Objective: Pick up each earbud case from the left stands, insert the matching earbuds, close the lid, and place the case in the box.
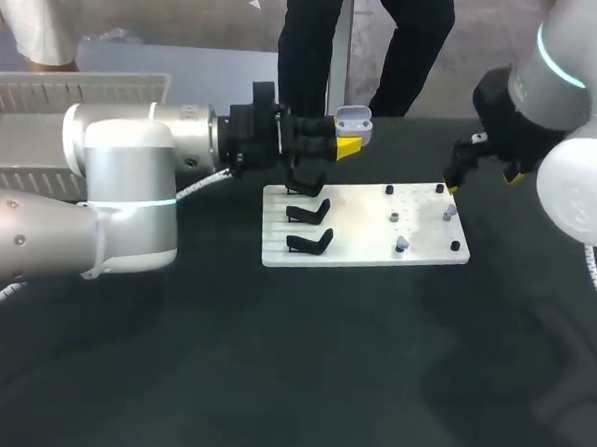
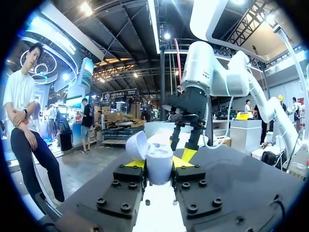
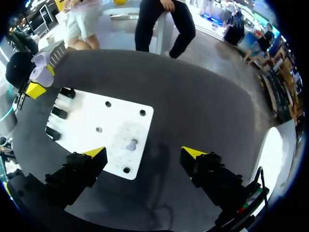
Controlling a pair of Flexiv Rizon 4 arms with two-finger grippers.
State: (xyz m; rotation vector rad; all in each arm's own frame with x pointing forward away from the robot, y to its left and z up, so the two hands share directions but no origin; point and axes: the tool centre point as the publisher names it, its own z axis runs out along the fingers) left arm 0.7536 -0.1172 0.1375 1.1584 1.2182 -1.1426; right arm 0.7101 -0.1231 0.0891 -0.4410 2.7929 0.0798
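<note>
Ok, L gripper (image 2: 159,162) is clamped on the earbud case (image 1: 352,116), yellow tips pinching it from both sides, lid (image 2: 136,145) flipped up. The case is held in the air at 12 o'clock off the white board (image 1: 358,227), just past its far edge. R gripper (image 3: 145,153) hangs w/ fingers spread wide, nothing btwn them, over the board's 2 o'clock corner. My read: pick's done and we're at the insert step; can't make out any buds in the case. The earbuds (image 1: 402,244) sit on pegs on the board's 3 o'clock half, and from the R wrist one of them lies just ahead of my open R fingers. Next move prob calls for R to drop onto a bud, pinch it w/o knocking it off its peg, then carry it toward 11 o'clock to the open case. L has to hold steady and present the opening. Tiny part, wide fingers, so alignment matters. The three black stands (image 1: 309,212) on the board's 9 o'clock side show no case I can see. Surface: dark matte table (image 1: 320,385), board lying flat on it. The grey box (image 1: 45,95) is at 10 o'clock, behind my L arm.
</note>
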